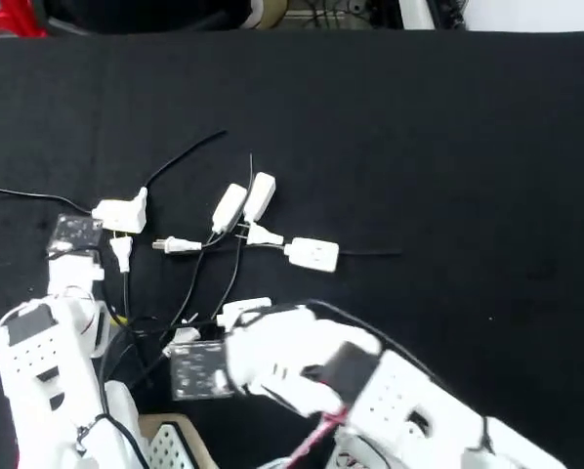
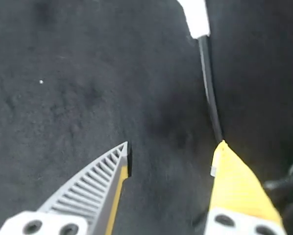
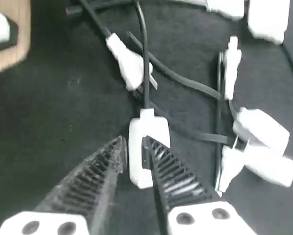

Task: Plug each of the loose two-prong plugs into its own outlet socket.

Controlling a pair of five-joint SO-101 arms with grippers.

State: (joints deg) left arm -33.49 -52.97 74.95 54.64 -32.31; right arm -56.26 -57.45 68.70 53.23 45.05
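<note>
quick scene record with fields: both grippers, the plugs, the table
surface: black cloth
left gripper: open, over the cloth, black cord beside its yellow finger
right gripper: open, fingertips over a white connector on a black cord
loose parts: white plugs and sockets with black cords, clustered left of centre in the high view
mated pairs: cannot tell

One finger [image 3: 161, 166] of my right pincer [image 3: 133, 147] covers part of the white socket [image 3: 149, 128], so I cannot tell whether it touches. In the high view my right arm [image 1: 370, 381] hides the cables [image 1: 232, 274] toward the near edge of the surface [image 1: 448, 147]. Ahead of my left pincer [image 2: 171, 152] a blurred white plug [image 2: 195, 17] is cut off, and its cable [image 2: 207, 83] runs behind my yellow finger [image 2: 237, 186]. A tan block [image 3: 21, 24] is cropped too.
</note>
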